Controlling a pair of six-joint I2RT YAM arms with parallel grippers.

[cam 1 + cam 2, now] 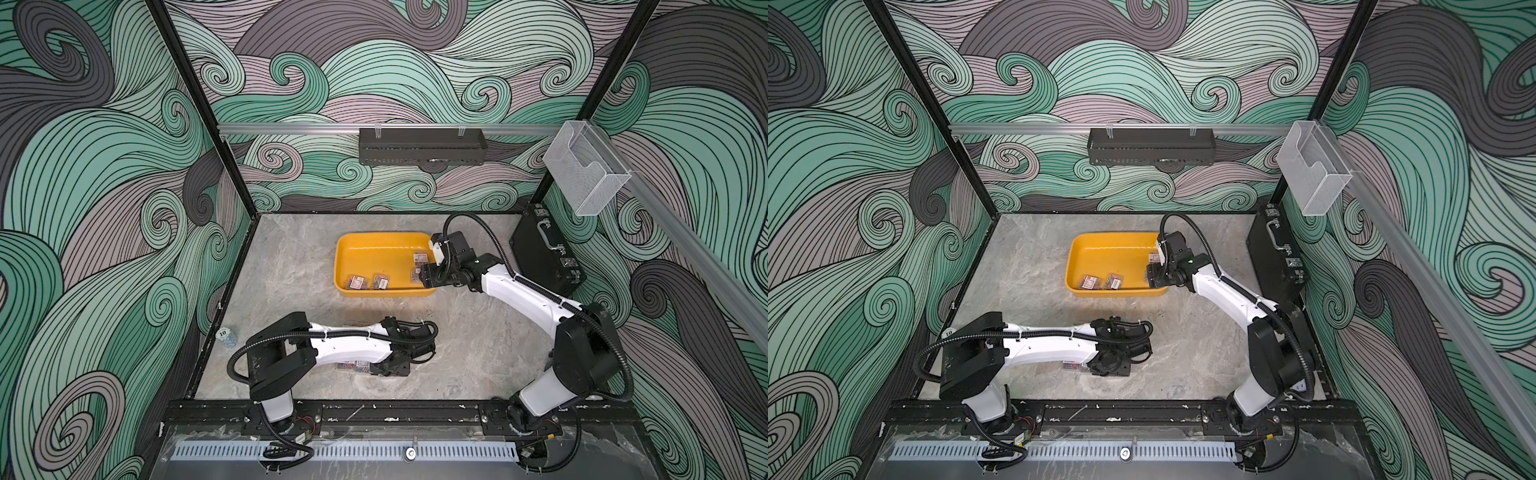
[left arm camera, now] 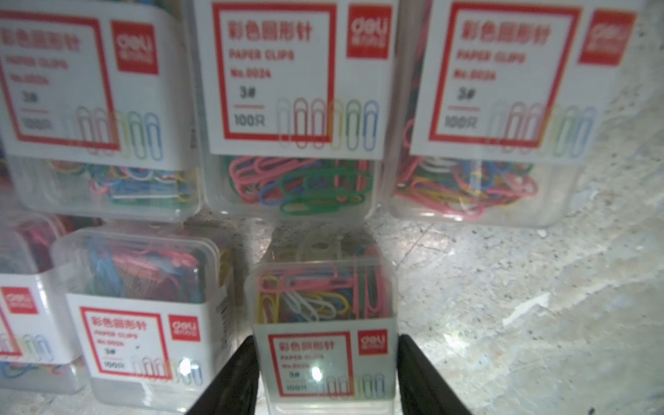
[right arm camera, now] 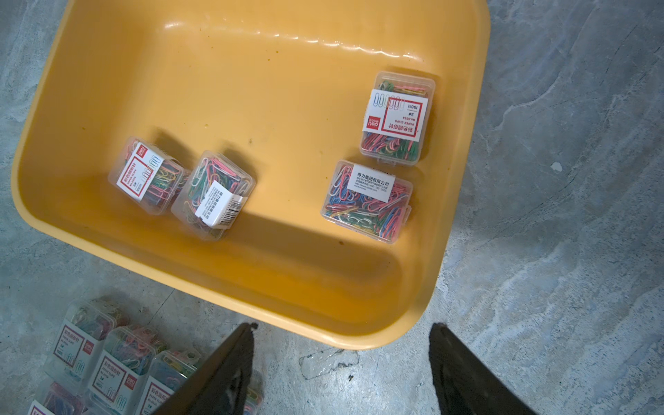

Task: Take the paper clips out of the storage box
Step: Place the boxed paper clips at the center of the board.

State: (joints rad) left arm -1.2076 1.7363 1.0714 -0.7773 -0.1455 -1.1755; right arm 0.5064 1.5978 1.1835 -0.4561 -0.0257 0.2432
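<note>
The yellow storage box [image 1: 338, 266] [image 1: 1073, 266] [image 3: 251, 90] sits at the back middle of the table. Several clear boxes of paper clips lie in it: two at one end [image 3: 149, 176] [image 3: 212, 194], two at the other [image 3: 395, 118] [image 3: 366, 201]. My right gripper [image 3: 344, 325] [image 1: 428, 276] hovers open over the tray's near right corner, with nothing between its fingers. My left gripper [image 2: 325, 337] is shut on one box of paper clips [image 2: 323, 305], low over the table. Around it, more boxes [image 2: 294, 107] [image 2: 143, 316] [image 1: 353, 367] stand in rows.
A black briefcase [image 1: 544, 253] leans at the back right, close behind my right arm. A clear bin [image 1: 586, 170] hangs on the right wall rail, a black rack [image 1: 422, 145] on the back wall. A small capped container [image 1: 226, 337] stands at the table's left edge.
</note>
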